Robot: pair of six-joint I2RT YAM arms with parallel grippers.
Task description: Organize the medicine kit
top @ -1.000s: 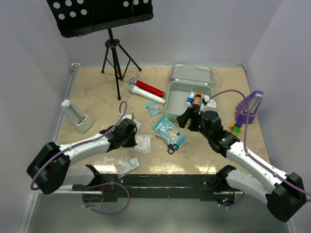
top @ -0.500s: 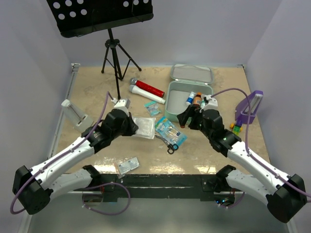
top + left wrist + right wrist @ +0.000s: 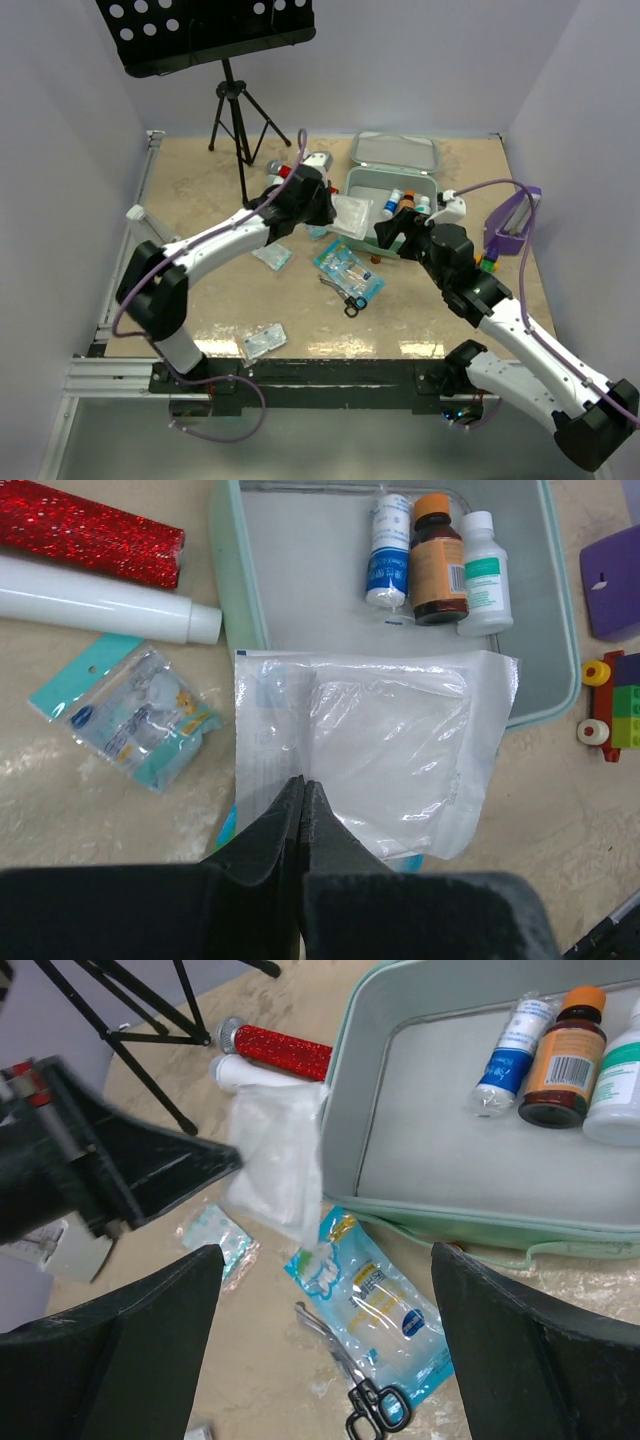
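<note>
Left jaws, clamped on the clear pouch (image 3: 380, 740), have carried it off the counter (image 3: 190, 180) to the medicine box (image 3: 228, 570) near-left rim, drop looks next; right jaws wide, empty.

The left gripper (image 3: 302, 785) has lifted the clear packet (image 3: 390, 740) and swung forward; the packet, pinched just ahead of it, now overhangs the box (image 3: 232, 600) rim.

Three bottles (image 3: 437, 558) lie inside the medicine kit (image 3: 228, 560).

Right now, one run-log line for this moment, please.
left hand: shut on clear pouch | pouch: over medicine kit rim | right hand: open, empty | three bottles in kit
</note>
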